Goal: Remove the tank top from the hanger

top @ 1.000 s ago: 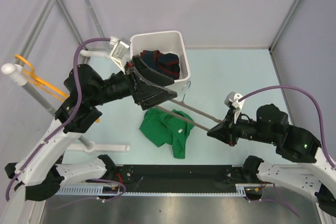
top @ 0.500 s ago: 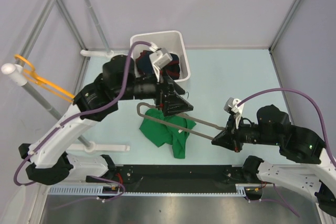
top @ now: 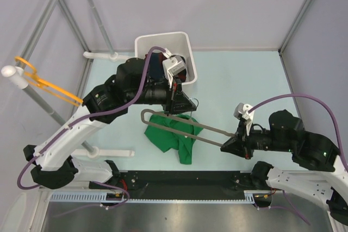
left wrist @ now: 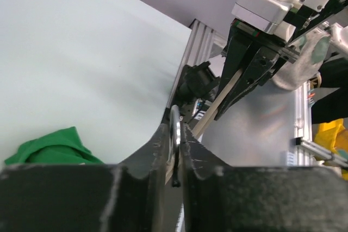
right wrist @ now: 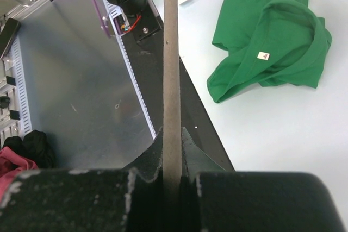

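The bright green tank top (top: 168, 134) lies crumpled on the table, off the hanger; its white label (right wrist: 262, 55) faces up. Above it the grey-beige hanger (top: 142, 117) is held in the air between both arms. My left gripper (top: 187, 107) is shut on the hanger's silver wire hook (left wrist: 174, 120), which is pinched between its fingers, seen close in the left wrist view (left wrist: 175, 134). My right gripper (top: 225, 146) is shut on the far end of the hanger's bar (right wrist: 169, 52), which runs straight out from its jaws (right wrist: 171, 139). Part of the tank top (left wrist: 54, 148) shows low left in the left wrist view.
A white bin (top: 163, 39) at the back holds a dark navy garment (top: 174, 69), just behind my left wrist. An orange hanger (top: 43, 82) hangs on the white rack pole (top: 13, 74) at the left. A black rail (top: 185, 180) runs along the near edge.
My left gripper, open a second ago, swung right and down to the hanger's hook and has shut on it. The right gripper kept its hold; the hanger shifted slightly toward me.
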`<state>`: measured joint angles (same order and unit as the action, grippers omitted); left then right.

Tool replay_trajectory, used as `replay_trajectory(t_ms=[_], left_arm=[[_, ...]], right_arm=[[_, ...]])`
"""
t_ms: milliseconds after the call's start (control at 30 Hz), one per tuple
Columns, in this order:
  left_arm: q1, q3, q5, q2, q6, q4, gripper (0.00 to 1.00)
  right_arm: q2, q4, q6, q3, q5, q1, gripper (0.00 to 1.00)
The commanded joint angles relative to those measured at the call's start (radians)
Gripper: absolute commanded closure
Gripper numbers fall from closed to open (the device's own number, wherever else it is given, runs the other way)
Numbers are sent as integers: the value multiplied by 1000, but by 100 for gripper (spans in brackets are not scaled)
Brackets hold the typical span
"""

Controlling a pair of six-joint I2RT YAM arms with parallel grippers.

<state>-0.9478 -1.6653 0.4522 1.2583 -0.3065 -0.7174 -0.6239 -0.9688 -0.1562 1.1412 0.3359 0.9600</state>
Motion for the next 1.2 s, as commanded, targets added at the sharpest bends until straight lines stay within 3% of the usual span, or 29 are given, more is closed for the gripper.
replay_trajectory(t_ms=[0,33,200,367,433,567,667,833,1000,1167], left_arm=[[-6,-8,37,-45,17,44,93],[-6,-4,39,-49,15,52,100],[-6,1,17,-69,12,59,99],[-6,-27,-46,-128,18,26,17],[-6,-43,-131,-152,24,-9,1],[-6,-56,-350,-258,-8,-30,1],[-6,49,-383,-416,-19,70,1],[-6,249,-186,-658,-29,281,2],[-6,361,60,-743,-51,294,6],[-6,487,74,-878,-74,294,6]], right_arm=[[39,59,15,-3,40,-1,100],[44,62,14,-6,44,-1,100],[50,67,11,-12,49,-1,100],[44,67,1,-15,2,-1,100],[32,74,-2,-9,-38,-1,100],[-32,99,23,29,-107,-1,100],[-134,139,53,90,-175,-1,100],[-371,276,147,241,-227,-3,100],[-615,383,233,466,-167,-10,100],[-871,496,268,646,-133,-9,100]])
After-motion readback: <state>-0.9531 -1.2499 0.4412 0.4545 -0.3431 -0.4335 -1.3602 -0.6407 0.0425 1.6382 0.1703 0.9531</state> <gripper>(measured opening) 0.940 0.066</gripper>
